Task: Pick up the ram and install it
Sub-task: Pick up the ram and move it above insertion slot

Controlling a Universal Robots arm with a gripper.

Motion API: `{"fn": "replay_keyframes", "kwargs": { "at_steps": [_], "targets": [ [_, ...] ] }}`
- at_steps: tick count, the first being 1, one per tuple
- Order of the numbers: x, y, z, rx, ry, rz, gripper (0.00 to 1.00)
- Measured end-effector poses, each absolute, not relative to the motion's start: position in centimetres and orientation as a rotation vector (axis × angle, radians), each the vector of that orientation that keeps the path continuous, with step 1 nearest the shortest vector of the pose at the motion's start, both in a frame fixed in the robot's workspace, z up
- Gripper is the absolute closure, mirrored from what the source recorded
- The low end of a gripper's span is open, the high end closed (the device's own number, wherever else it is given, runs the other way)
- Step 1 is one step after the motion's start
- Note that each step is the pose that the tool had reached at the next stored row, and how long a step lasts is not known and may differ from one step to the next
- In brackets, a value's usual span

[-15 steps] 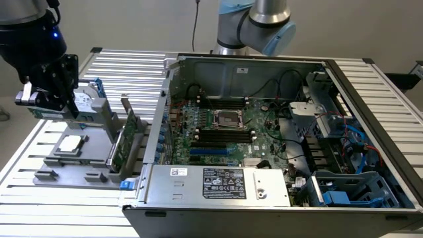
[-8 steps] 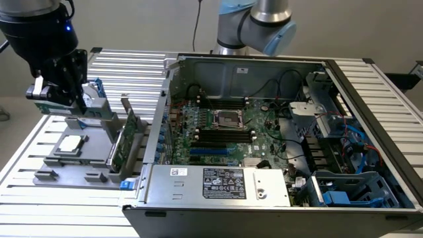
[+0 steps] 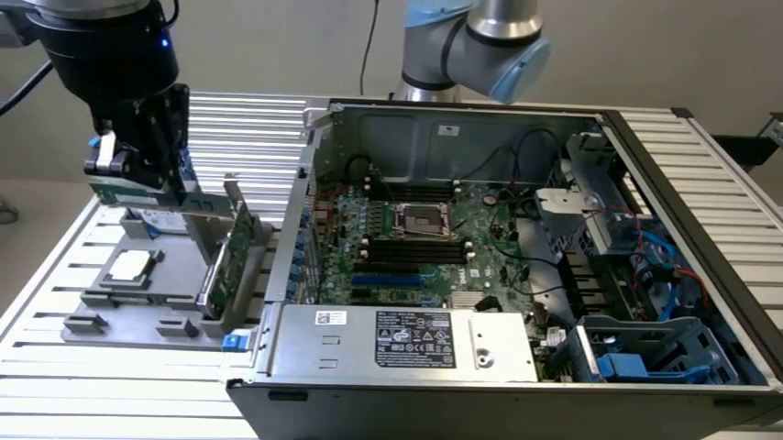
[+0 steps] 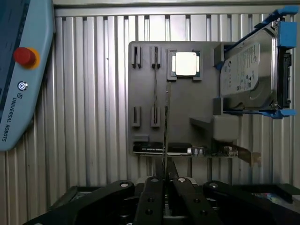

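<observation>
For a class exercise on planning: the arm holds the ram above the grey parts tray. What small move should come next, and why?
Probably carry it sideways toward the open computer case, staying high. The jaws are shut on the ram, which hangs above the grey tray; the black memory slots lie inside the case, beyond its side wall.

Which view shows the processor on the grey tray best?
The wrist view: it looks straight down on the processor, so its whole silver lid shows, unobstructed, in its pocket on the grey tray. The exterior view shows the processor at a slant, on the exterior view's left, near the upright expansion card.
</observation>
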State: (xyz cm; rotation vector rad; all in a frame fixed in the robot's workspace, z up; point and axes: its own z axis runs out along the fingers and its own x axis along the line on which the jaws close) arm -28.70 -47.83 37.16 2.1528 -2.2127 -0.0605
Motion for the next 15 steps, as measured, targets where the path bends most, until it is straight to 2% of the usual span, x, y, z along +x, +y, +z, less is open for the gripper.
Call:
{"fn": "replay_keyframes", "kwargs": {
  "at_steps": [15],
  "targets": [
    [-24.5,-46.6,38.4,2.149,-2.209,-0.069,0.86]
  ]
}}
